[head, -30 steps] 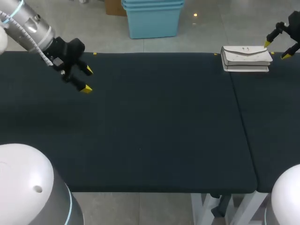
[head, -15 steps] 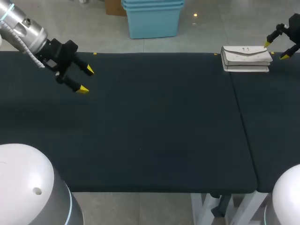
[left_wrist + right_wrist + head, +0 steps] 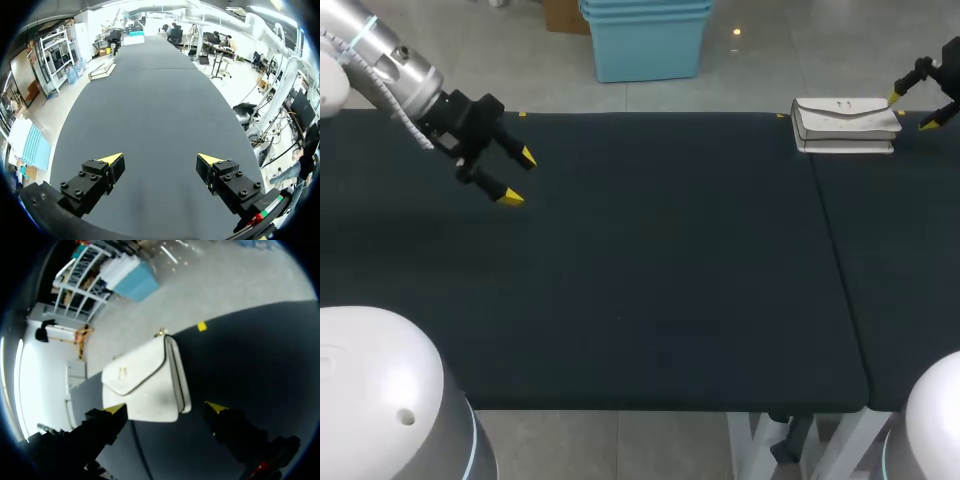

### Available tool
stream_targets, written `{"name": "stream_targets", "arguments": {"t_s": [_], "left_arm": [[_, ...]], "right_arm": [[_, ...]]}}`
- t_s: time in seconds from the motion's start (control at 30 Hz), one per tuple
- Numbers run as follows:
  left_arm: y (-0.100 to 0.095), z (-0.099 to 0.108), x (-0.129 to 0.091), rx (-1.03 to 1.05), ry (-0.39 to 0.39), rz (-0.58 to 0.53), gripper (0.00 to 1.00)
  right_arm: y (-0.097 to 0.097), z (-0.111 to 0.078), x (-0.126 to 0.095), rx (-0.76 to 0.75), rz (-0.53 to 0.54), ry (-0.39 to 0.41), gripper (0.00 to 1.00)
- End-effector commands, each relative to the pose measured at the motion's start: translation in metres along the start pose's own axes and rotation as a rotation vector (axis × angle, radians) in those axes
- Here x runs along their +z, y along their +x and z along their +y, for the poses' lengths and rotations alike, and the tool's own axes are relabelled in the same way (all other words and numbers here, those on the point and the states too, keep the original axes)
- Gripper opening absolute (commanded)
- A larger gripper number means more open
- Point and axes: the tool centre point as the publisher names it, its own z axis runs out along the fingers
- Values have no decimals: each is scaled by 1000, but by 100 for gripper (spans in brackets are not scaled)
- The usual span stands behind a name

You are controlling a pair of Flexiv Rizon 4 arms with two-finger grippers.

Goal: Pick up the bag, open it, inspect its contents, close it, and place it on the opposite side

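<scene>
Bag (image 3: 845,125) sits flat at the far right corner of the table (image 3: 650,260), white, with its flap down, and it has not shifted over the last second. The right gripper (image 3: 912,110) hangs just beside its outer end, fingers spread wide. Against the earlier pictures its yellow tips have moved down and sideways, so this arm is still moving beside the bag and not yet gripping it. In the right wrist view the bag (image 3: 145,380) lies just ahead of the right gripper (image 3: 166,407), its near end reaching in between the open fingers. Whether either tip touches the bag I cannot tell.

The left gripper (image 3: 518,177) is over the far left part of the table, well apart from the bag, with fingers spread and nothing between them. Over the last second it has drawn back a little toward the left edge and then come forward again, ending slightly nearer the middle of the table. The left wrist view shows the left gripper (image 3: 161,160) open over bare dark cloth.

Judging from this, the task is at its very start: the bag is not lifted, not opened, and the pick-up falls to the right arm, which is lined up for it.
</scene>
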Motion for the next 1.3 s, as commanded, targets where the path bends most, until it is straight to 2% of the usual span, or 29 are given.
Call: {"name": "stream_targets", "arguments": {"t_s": [0.03, 0.33, 0.37, 0.4, 0.43, 0.47, 0.5, 0.6, 0.7, 1.0, 1.3], "left_arm": [[-2, 1, 0, 1, 3, 6, 100], [-2, 1, 0, 1, 3, 6, 100], [-2, 1, 0, 1, 3, 6, 100], [-2, 1, 0, 1, 3, 6, 100], [-2, 1, 0, 1, 3, 6, 100], [-2, 1, 0, 1, 3, 6, 100], [-2, 1, 0, 1, 3, 6, 100], [-2, 1, 0, 1, 3, 6, 100], [-2, 1, 0, 1, 3, 6, 100], [-2, 1, 0, 1, 3, 6, 100], [-2, 1, 0, 1, 3, 6, 100]], "right_arm": [[-5, 17, 13, -1, 28, 164, 100], [-3, 15, 36, -12, 37, 265, 100], [-3, 16, 38, -13, 40, 274, 95], [-2, 16, 39, -12, 40, 275, 89], [-1, 16, 40, -13, 41, 280, 77], [0, 16, 41, -17, 42, 287, 56], [1, 16, 41, -20, 42, 291, 47], [3, 17, 43, -28, 48, 300, 35], [4, 18, 45, -32, 51, 316, 0], [9, -2, 50, -47, 103, 350, 0], [30, -50, 47, -95, 210, 378, 0]]}}
